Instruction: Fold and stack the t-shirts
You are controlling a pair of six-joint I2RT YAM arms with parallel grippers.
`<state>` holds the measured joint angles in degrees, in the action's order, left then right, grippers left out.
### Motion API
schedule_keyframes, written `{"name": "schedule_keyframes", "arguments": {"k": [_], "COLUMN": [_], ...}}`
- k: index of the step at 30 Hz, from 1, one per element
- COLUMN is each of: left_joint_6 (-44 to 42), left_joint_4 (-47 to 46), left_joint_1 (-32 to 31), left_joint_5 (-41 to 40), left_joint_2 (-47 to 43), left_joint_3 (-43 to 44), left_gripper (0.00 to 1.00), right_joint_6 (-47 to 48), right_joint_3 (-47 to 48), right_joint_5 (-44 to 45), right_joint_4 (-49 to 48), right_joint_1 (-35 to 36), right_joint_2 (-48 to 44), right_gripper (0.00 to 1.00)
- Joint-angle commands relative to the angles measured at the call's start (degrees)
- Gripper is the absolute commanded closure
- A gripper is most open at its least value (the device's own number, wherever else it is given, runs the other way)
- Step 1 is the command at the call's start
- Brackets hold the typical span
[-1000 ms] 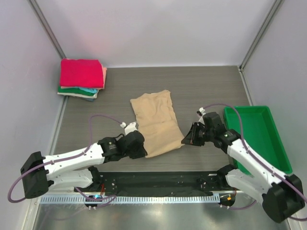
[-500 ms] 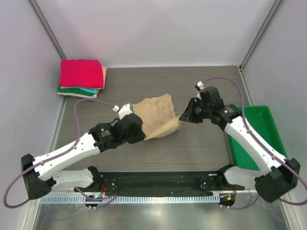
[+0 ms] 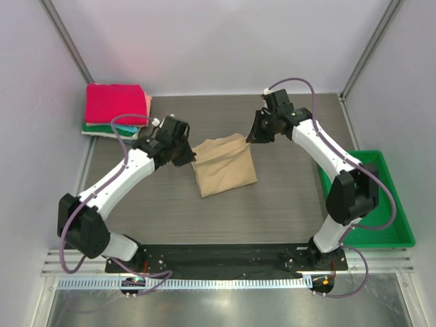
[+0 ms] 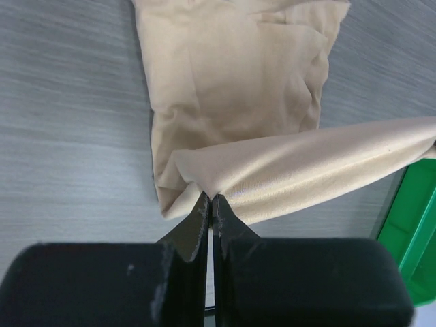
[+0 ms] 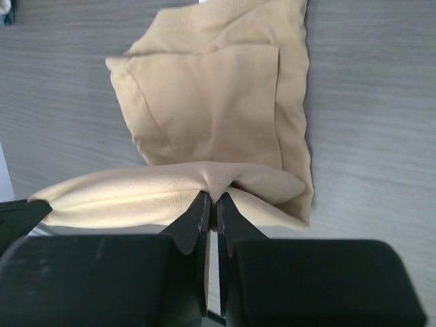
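A tan t-shirt (image 3: 223,165) lies doubled over on the grey table, its far edge lifted. My left gripper (image 3: 189,152) is shut on that edge's left corner; the wrist view shows the jaws pinching a fold of the tan t-shirt (image 4: 286,170). My right gripper (image 3: 252,133) is shut on the right corner, and its view shows the tan t-shirt (image 5: 204,109) pinched the same way. The lifted edge stretches taut between the two grippers. A stack of folded t-shirts (image 3: 117,109), pink-red on top over salmon, teal and green, sits at the far left.
A green plastic tray (image 3: 388,204) stands at the right side of the table (image 3: 286,204); its corner shows in the left wrist view (image 4: 412,225). Grey walls enclose the table on the left, far and right sides.
Both grippers have carried the shirt's near edge away from the bases and over its far half, doubling the shirt. Both arms now reach far out.
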<state>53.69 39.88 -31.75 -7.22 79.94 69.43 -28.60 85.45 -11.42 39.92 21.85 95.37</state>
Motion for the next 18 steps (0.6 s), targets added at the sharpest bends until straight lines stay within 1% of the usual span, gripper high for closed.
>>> {"name": "schedule_keyframes", "arguments": {"k": [1,4,6,7,10,14,18], "left_joint_6": [-5.2,-7.0,-8.4,-8.9,-10.2,-11.1,-11.3], "left_joint_4": [-1.2,-1.3,-1.3,-1.0,0.1,1.4,1.5], "left_joint_1": [4.3,7.0,8.8,9.4,11.2,12.7,13.9], "left_joint_5": [5.2,6.8,6.9,9.2,9.8,10.5,10.7], "left_joint_2": [4.7,9.5,13.1,14.3,18.7,22.0,22.9], "left_joint_3": [4.4,7.5,9.0,10.7,13.4,17.0,17.9], "left_gripper": [1.0,1.0,1.0,1.0,1.0,1.0,1.0], "right_joint_6": [2.2,2.4,2.5,2.6,2.1,2.1,1.7], "right_joint_3": [6.3,10.1,12.8,13.7,16.8,21.1,23.7], "right_joint_5": [1.2,0.0,-1.6,-1.8,-3.1,-5.1,-6.3], "right_joint_4": [-1.5,-1.4,-1.5,-1.5,-1.6,-1.5,-1.4], "right_joint_1": [-2.0,-3.0,-3.6,-3.8,-4.4,-4.8,-5.4], "right_joint_2": [2.5,8.1,10.3,11.4,15.4,20.1,24.1], "right_gripper": [0.99,0.99,0.99,0.99,0.99,0.99,0.99]}}
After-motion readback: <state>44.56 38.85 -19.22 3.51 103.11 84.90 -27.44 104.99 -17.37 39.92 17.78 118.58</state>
